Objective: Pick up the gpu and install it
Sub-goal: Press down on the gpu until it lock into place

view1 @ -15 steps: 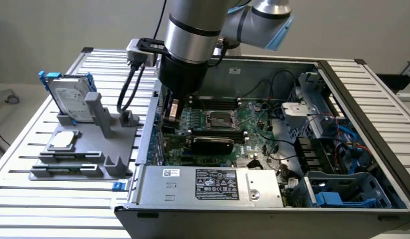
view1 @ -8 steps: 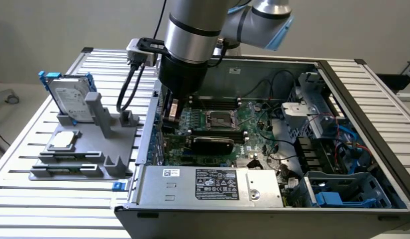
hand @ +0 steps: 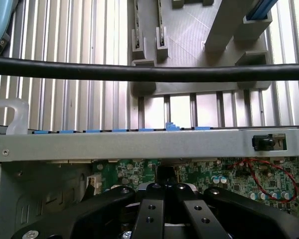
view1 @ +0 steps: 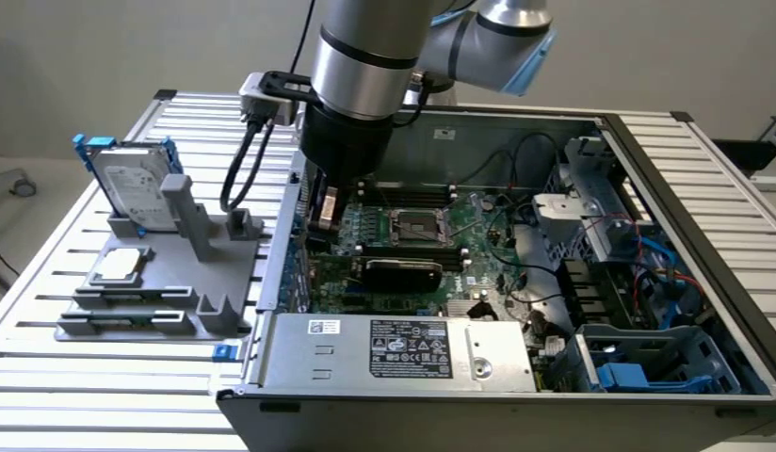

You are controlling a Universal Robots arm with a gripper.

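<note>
Exterior view: the glossy black, rounded gpu (view1: 402, 273) with its thin green board sits on the green motherboard (view1: 489, 247) inside the open grey metal computer case (view1: 689, 188). Just beside it, the black gripper (view1: 327, 218) hangs vertically from the silver arm (view1: 369, 47), its fingers (hand: 150, 211) closed, gripping nothing visible.

The exterior view looks down from high and near the front, taking in the open computer case (view1: 514, 282), the grey holder (view1: 162, 282) at its left and the slatted table (view1: 61, 377). The wrist view looks down from above the case, over the top edge of its wall (hand: 139, 147) toward the holder (hand: 189, 30). Both see the green board (view1: 413, 254) (hand: 199, 172).
</note>
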